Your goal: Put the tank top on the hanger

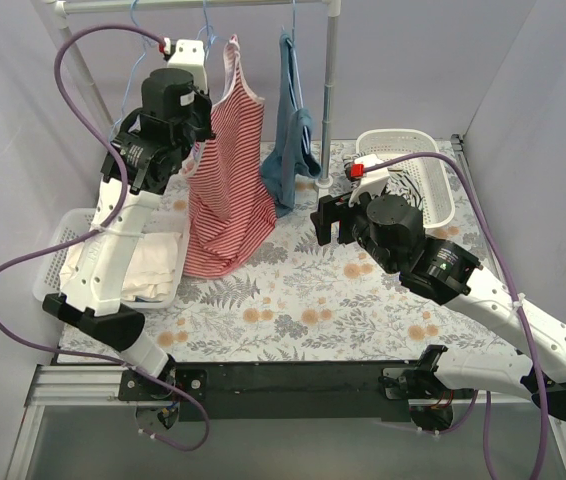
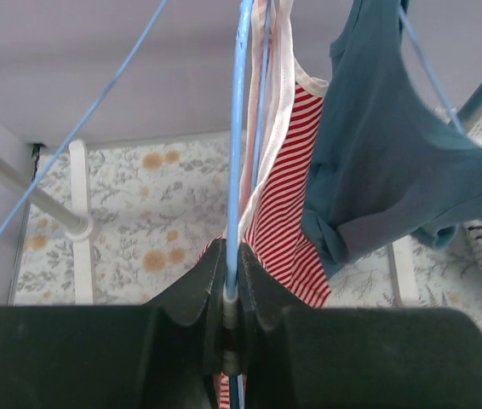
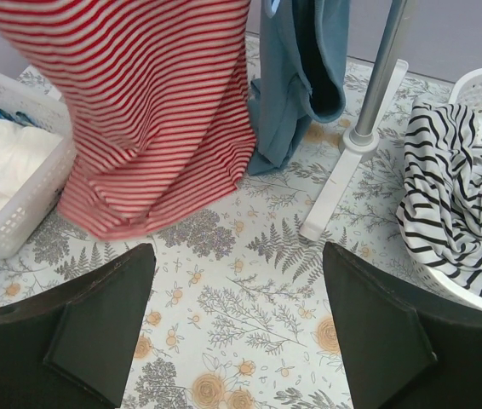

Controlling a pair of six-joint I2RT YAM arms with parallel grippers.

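The red-and-white striped tank top [image 1: 227, 180] hangs from a light-blue wire hanger [image 1: 206, 32] on the rail at the back; its hem hangs clear of the table. It also shows in the left wrist view [image 2: 288, 204] and the right wrist view [image 3: 156, 111]. My left gripper [image 1: 195, 150] is raised beside the top's left edge and is shut on the hanger's wire [image 2: 238, 153]. My right gripper [image 1: 329, 222] is open and empty, raised over the table to the right of the top's hem.
A teal-blue garment [image 1: 291, 150] hangs right of the tank top. The rack's upright pole [image 1: 330, 90] stands just right of it. A white basket [image 1: 418, 175] at back right holds a black-and-white striped garment [image 3: 458, 196]. A white basket [image 1: 73, 265] at left holds pale cloth.
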